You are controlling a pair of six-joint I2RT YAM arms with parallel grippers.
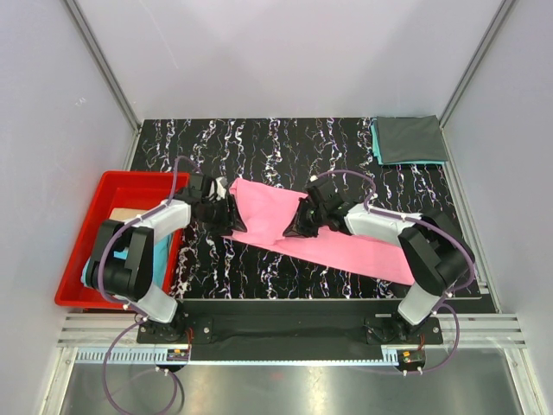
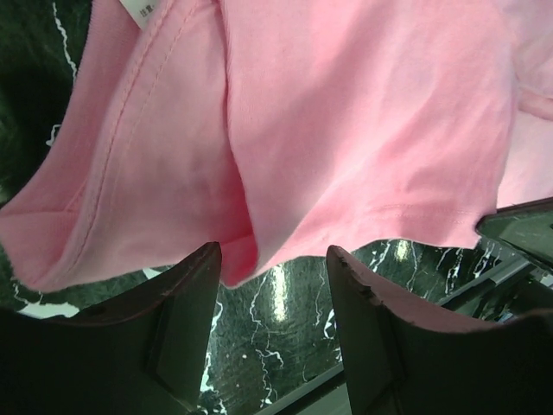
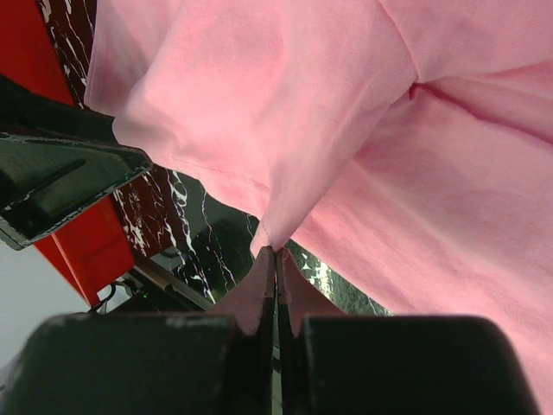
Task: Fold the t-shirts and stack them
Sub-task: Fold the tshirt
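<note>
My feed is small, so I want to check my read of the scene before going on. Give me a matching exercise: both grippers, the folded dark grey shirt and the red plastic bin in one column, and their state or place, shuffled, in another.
Column one:
1. left gripper
2. right gripper
3. folded dark grey cloth t-shirt
4. red plastic bin

Column two:
A. far right corner of the black marbled table, lying on a teal shirt
B. shut on a pinch of the bright pink cloth t-shirt
C. beside the table's left edge
D. open, pink hem at its fingertips

Pairs: 1-D, 2-B, 3-A, 4-C.
</note>
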